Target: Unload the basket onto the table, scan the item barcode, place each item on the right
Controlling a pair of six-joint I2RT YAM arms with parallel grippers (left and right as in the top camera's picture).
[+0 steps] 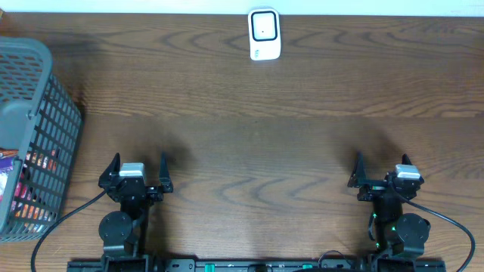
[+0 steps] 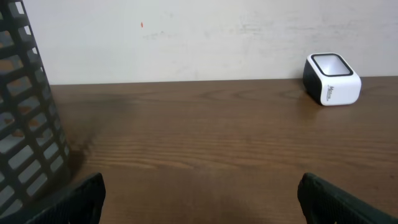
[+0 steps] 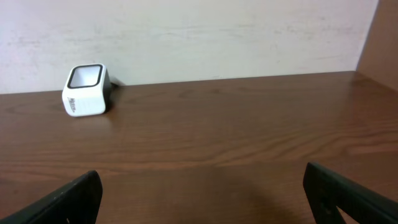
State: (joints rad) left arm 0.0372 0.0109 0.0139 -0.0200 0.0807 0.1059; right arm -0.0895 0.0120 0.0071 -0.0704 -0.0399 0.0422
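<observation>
On the wood-grain table (image 1: 242,98) by a pale wall (image 2: 186,37), left pincer (image 1: 139,162) and right pincer (image 1: 382,162) gape, seemingly empty.

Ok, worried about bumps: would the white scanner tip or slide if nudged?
The scanner looks squat and boxy, so it would probably slide, not tip. It seems small plastic, so likely light.

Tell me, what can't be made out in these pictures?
- Items in the basket: in the overhead view, the mesh and the left edge hide most of them; no barcode is readable.
- Basket, left wrist view: cut off by the left edge.
- Scanner lettering: too small in both wrist views.
- Left gripper and right gripper: each wrist view shows only fingertips, cut off by the bottom edge.
</observation>
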